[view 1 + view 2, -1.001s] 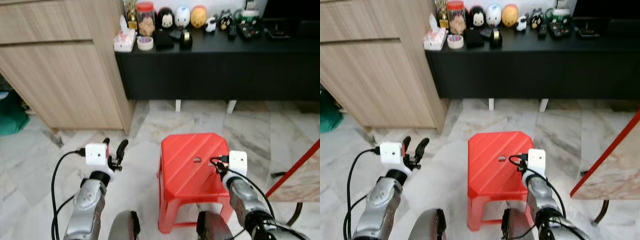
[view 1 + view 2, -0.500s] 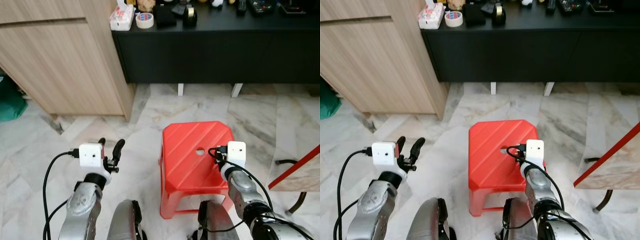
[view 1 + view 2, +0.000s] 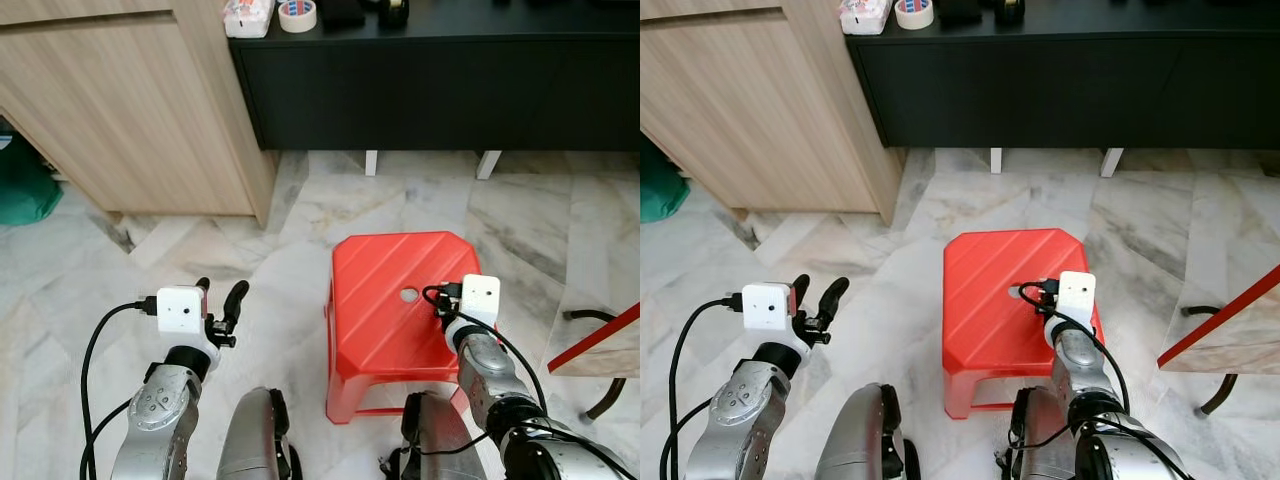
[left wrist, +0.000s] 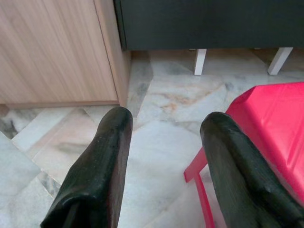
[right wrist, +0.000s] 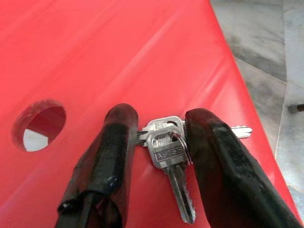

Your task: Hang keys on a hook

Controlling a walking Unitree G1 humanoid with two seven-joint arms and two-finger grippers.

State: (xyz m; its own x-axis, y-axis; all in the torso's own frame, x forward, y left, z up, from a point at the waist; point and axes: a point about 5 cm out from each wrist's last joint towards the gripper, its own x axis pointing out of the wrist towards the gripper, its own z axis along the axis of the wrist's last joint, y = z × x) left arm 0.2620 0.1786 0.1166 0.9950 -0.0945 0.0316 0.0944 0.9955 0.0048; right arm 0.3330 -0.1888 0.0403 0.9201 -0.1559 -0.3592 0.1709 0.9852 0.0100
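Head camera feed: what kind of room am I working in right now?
Most likely a home living area. There is a marble-tiled floor, a low black sideboard beside a light wood cabinet, and a red plastic stool where the right claw straddles a bunch of keys.

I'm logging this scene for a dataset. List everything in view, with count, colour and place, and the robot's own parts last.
Keys: a small bunch, silver, on the stool top between the right fingers.
Stool: one, red, on the floor ahead.
Sideboard: one, black, behind the stool.
Cabinet: one, light wood, left of the sideboard.
Tape roll: one, white, on the sideboard.
Floor: marble, grey-white.
Left hand: black fingers, open, over the floor.
Right hand: black fingers, open around the keys.
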